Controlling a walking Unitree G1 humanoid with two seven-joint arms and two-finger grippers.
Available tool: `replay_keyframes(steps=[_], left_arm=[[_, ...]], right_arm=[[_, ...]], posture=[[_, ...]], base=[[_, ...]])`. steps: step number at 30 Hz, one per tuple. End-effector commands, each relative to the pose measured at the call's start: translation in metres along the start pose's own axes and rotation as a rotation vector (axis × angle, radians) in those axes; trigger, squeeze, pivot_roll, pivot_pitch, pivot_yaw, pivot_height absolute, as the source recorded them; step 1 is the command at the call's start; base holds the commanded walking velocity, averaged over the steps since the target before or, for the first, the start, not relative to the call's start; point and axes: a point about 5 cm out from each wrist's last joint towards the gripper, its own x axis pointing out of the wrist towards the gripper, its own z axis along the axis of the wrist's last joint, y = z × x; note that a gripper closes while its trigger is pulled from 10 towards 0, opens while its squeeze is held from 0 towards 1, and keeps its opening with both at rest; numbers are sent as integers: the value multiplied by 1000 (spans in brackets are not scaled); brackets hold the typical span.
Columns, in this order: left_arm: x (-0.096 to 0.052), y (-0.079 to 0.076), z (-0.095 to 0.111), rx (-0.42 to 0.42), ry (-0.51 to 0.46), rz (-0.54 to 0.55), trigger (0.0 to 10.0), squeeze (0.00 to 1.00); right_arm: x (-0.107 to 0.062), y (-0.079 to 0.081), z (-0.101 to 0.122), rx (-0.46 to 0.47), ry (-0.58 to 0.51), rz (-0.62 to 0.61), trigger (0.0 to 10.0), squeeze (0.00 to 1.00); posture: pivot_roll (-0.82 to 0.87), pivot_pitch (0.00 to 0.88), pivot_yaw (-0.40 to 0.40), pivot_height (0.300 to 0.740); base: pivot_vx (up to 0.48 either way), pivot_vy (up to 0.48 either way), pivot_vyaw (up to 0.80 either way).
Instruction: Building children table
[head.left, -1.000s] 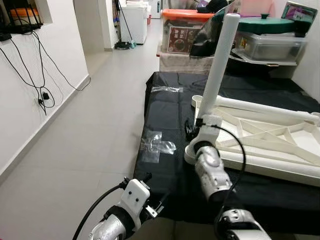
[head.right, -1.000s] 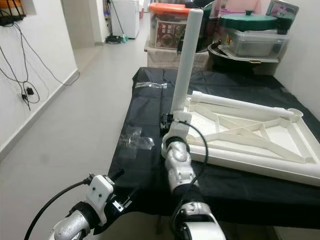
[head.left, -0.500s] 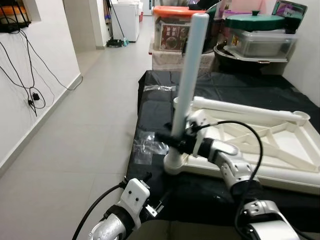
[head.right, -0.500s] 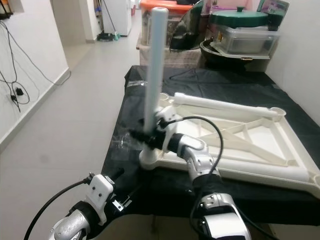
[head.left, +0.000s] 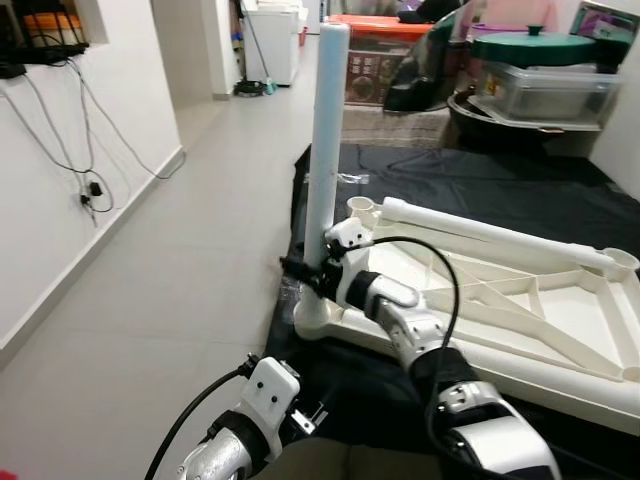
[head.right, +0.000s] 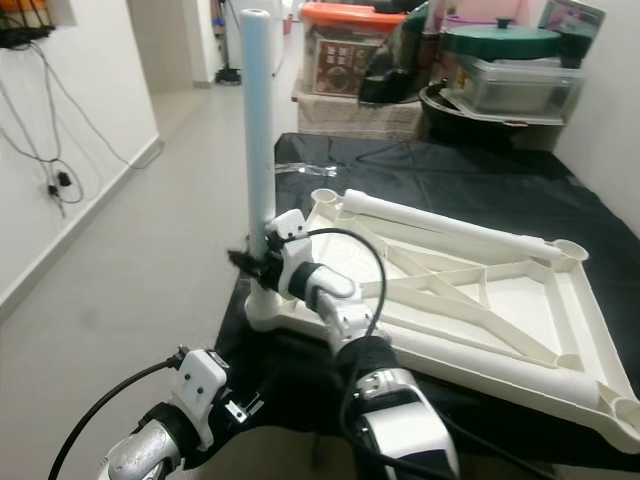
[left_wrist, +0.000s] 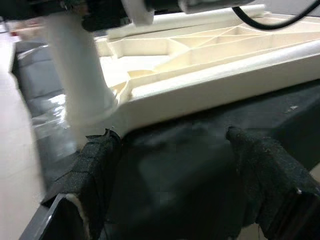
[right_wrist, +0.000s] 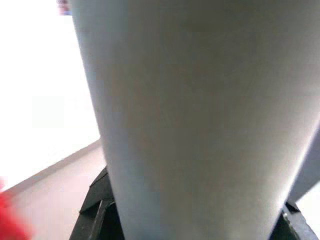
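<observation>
A white children's table top (head.left: 560, 366) lies upside down on a black-covered surface (head.left: 470, 180). One white table leg (head.left: 325, 150) stands upright in its near-left corner socket (head.left: 312, 320). My right gripper (head.left: 305, 270) is shut on the leg just above the socket, and in the right wrist view the leg (right_wrist: 200, 120) sits between the black fingers (right_wrist: 95, 215). My left gripper (left_wrist: 180, 175) hangs low at the front edge of the black cloth, open, with nothing held. It is below and in front of the socket corner (left_wrist: 90, 120).
Storage boxes, one with an orange lid (head.left: 375, 60), and a green-lidded pot (head.left: 530, 45) crowd the far end. A white wall with hanging cables (head.left: 80, 150) borders the grey floor (head.left: 180, 260) on the left. Clear tape (head.left: 345, 178) sticks to the cloth.
The leg leaned right a second ago and now stands upright. The table top's corner has swung left toward the cloth's edge, with my right gripper staying on the leg. The camera also shifted.
</observation>
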Motion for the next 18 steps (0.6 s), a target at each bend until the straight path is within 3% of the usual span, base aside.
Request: replay_keyframes(steps=[1, 2, 5, 7, 10, 13, 14, 15, 16, 18], left_arm=[[-2, -1, -3, -4, 23, -2, 10000, 0], [-2, -1, -3, -5, 23, -2, 10000, 0], [-2, -1, -3, -5, 23, -3, 10000, 0], [-1, 0, -2, -6, 22, -1, 10000, 0], [-1, 0, -2, -6, 22, -1, 10000, 0], [0, 0, -1, -7, 21, 3, 10000, 0], [0, 1, -1, -7, 20, 4, 10000, 0], [0, 1, -1, -7, 20, 4, 10000, 0], [0, 1, -1, -8, 20, 5, 10000, 0], [1, 0, 0, -8, 19, 4, 10000, 0]], right_arm=[[-10, -26, 1, -15, -7, -282, 0, 0], [-14, -32, 0, -25, -7, -389, 0, 0], [-19, -33, -2, -31, -10, -493, 0, 0], [-23, -25, -3, -13, -29, -605, 0, 0], [-23, -25, -3, -13, -29, -605, 0, 0], [-25, -11, -4, 16, -48, -684, 0, 0], [-23, -4, -4, 16, -54, -684, 1647, 0], [-23, -4, -4, 16, -54, -684, 1647, 0], [-21, 2, -5, 16, -53, -686, 10000, 0], [-22, 6, -6, -8, -61, -692, 10000, 0]], posture=[[95, 0, -52, 740], [94, 0, -56, 740], [95, 0, -56, 740], [95, 0, -57, 740], [95, 0, -57, 740], [100, 0, -60, 740], [97, 0, -60, 740], [97, 0, -60, 740], [96, 0, -60, 740], [96, 0, -61, 740]], base=[[0, 0, 0], [0, 0, 0], [0, 0, 0], [0, 0, 0], [0, 0, 0], [0, 0, 0], [0, 0, 0], [0, 0, 0], [0, 0, 0], [0, 0, 0]])
